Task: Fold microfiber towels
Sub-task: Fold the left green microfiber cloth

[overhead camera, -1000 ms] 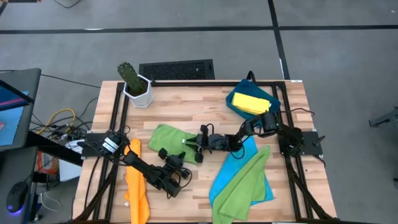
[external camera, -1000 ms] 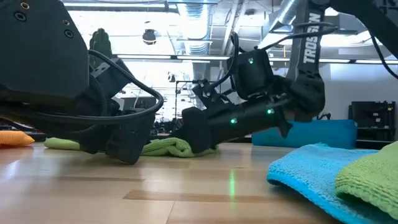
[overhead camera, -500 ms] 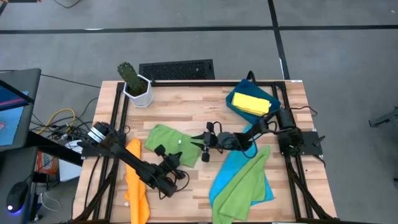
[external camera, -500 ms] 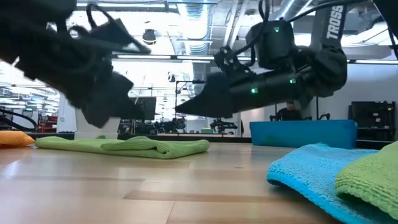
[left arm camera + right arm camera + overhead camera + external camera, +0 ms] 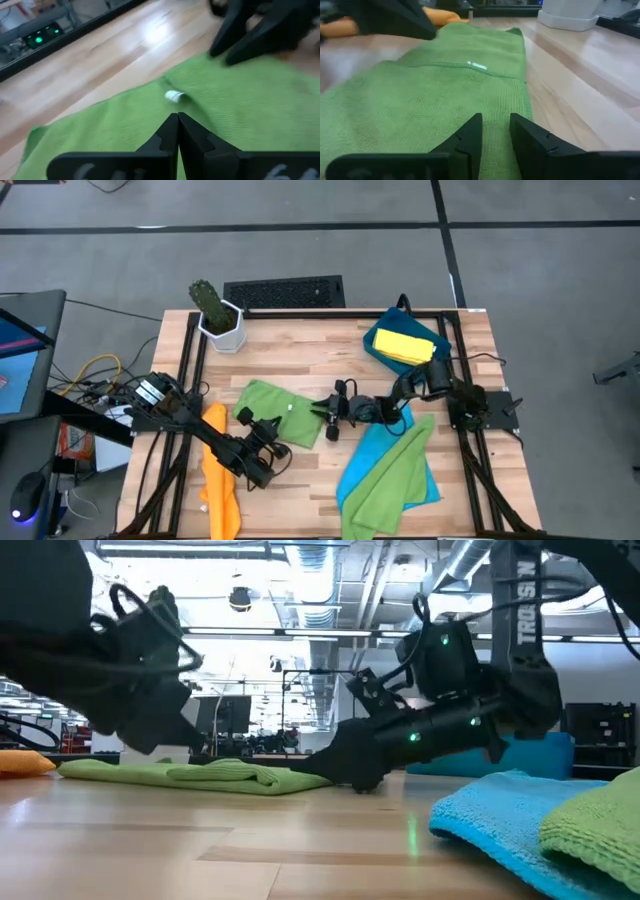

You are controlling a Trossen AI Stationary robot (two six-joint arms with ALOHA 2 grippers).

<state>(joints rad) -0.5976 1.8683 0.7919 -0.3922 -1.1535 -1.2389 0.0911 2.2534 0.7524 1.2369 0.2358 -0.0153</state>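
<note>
One marking legible: white capital lettering on the dark upper link of the robot arm [image 5: 528, 615] in the low view, at about 1 o'clock, running vertically and reading "TROSSEN". The small white tag on the lime green cloth [image 5: 173, 96] carries no readable print

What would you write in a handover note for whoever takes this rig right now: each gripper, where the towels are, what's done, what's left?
Left gripper: shut, empty, at the near-left edge of the folded green towel.
Right gripper: fingers parted, at that towel's right edge, holding nothing.
Towels: yellow towel folded in the tray; orange towel at the left; second green towel lies over the blue towel at the right.
Done: yellow; green looks folded.
Left: orange, blue, second green.
</note>
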